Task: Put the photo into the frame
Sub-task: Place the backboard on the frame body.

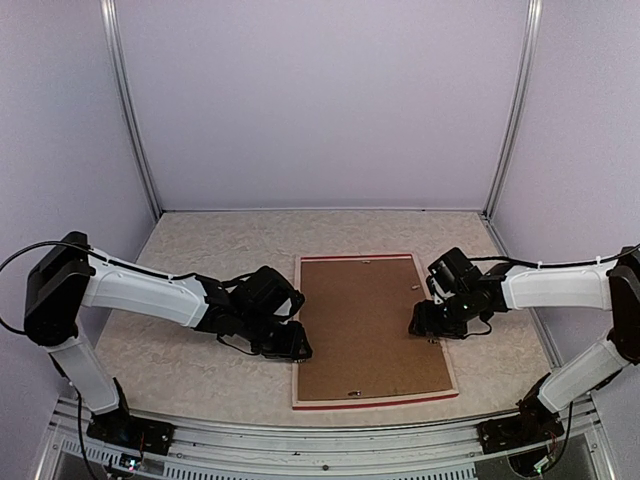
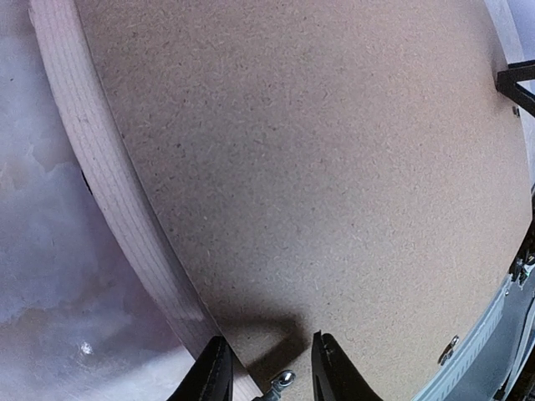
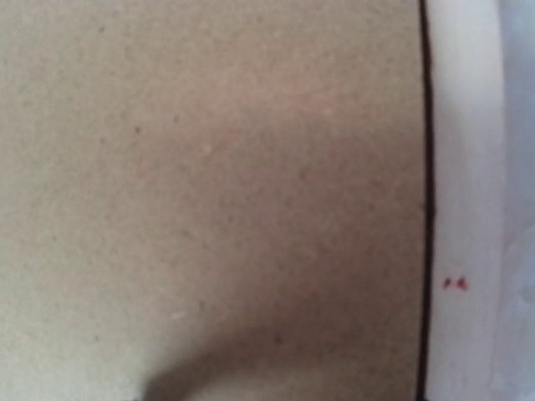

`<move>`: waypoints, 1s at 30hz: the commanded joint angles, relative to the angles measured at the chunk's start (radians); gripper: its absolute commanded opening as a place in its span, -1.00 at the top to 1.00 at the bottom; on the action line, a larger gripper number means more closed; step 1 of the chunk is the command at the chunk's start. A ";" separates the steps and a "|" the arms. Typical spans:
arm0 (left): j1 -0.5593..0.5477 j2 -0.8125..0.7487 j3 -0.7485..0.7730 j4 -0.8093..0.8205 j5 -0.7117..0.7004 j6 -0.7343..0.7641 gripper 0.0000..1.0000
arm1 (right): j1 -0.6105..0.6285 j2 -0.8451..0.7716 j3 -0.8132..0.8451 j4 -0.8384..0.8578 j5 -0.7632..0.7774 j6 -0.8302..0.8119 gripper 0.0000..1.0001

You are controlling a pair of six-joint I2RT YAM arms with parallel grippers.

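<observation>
The frame point(image 1: 375, 401) lies face down in the middle of the table, its pale wood rim point(image 2: 109, 192) up and a thin red edge showing at the near side. A brown backing board point(image 1: 370, 325) fills it and covers whatever is under it, so the photo is hidden. My left gripper point(image 1: 292, 345) hangs low over the frame's left edge. Its fingers point(image 2: 213, 372) stand apart, one over the rim and one over the board point(image 2: 318, 167), holding nothing. My right gripper point(image 1: 425, 325) is down at the frame's right edge. Its wrist view shows only board point(image 3: 209, 184) and rim point(image 3: 464, 167), no fingers.
A small metal tab point(image 2: 284, 380) shows between my left fingers, and another clip point(image 2: 449, 349) sits on the board's near edge. The marbled tabletop point(image 1: 200, 260) lies around the frame. Lilac walls with metal posts point(image 1: 130, 110) enclose it, and a metal rail point(image 1: 330, 455) runs along the near edge.
</observation>
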 commanded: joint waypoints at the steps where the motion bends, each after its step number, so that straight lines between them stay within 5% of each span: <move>1: -0.012 0.018 0.049 0.091 0.005 0.016 0.32 | 0.017 0.029 0.044 0.011 -0.023 -0.016 -0.31; 30: -0.012 0.053 0.101 0.046 -0.060 0.032 0.14 | 0.016 0.118 0.163 -0.053 0.050 -0.067 -0.55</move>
